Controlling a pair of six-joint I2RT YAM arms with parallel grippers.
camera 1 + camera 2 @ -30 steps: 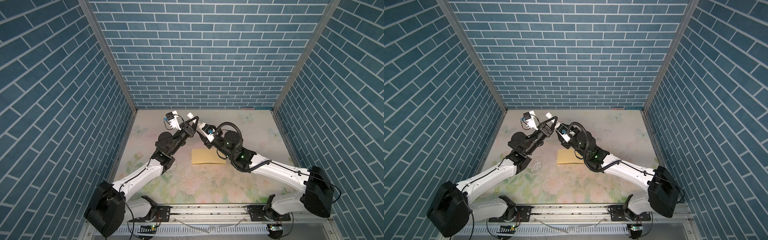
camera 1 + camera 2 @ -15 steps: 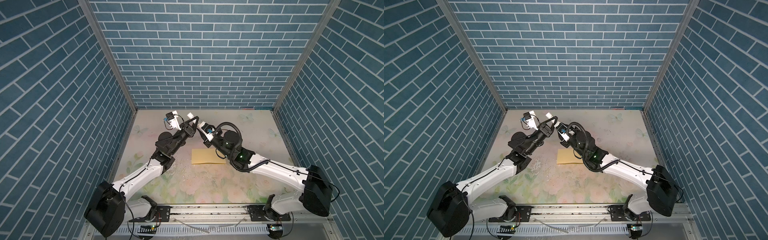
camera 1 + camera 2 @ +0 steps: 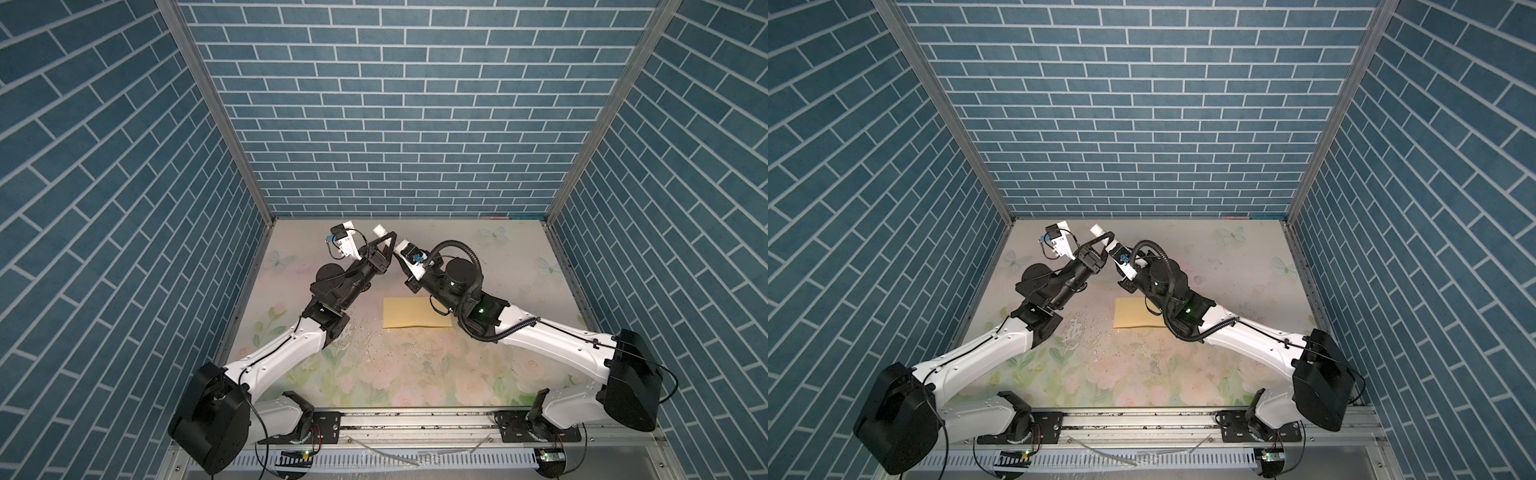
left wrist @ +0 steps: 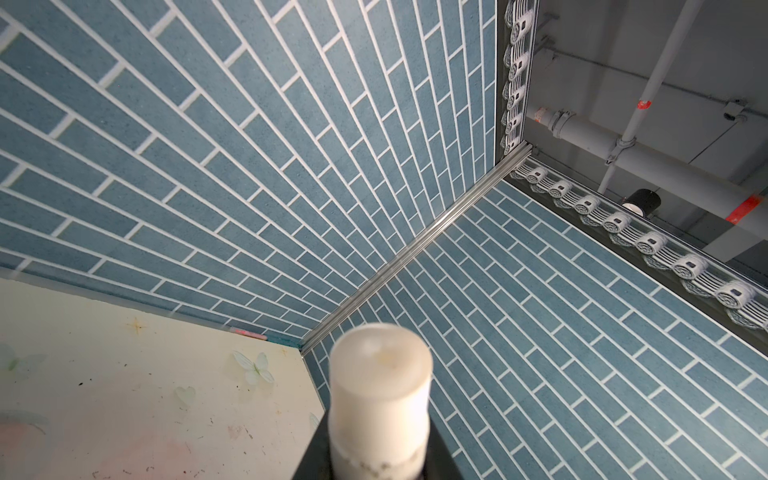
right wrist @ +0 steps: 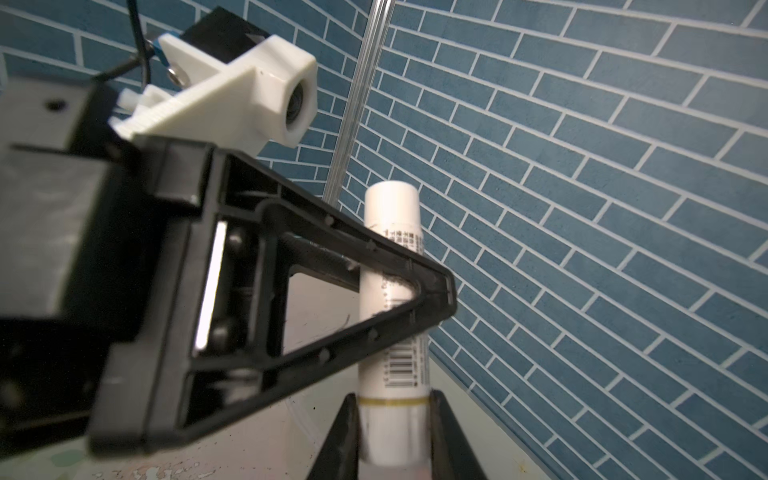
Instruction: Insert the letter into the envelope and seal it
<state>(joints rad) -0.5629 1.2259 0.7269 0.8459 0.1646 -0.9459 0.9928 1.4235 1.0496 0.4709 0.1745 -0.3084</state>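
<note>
We see the envelope lying flat on the table, well apart from both sets of jaws: it sits lower and nearer the front than they do, and the right arm crosses over its right end in both top views, where it also shows at. Neither gripper touches it. Both grippers meet in the air above the rear of the table, left of the middle, around a white glue stick. The left gripper has its jaws narrow and clamped on the stick's middle, and the stick's rounded end pokes out past the fingers towards the back wall. In a top view that end shows at. The right gripper comes in from the opposite side. Its jaws are narrow too, and its two dark fingers press against either side of the stick's other end, just past a thin gold band.
</note>
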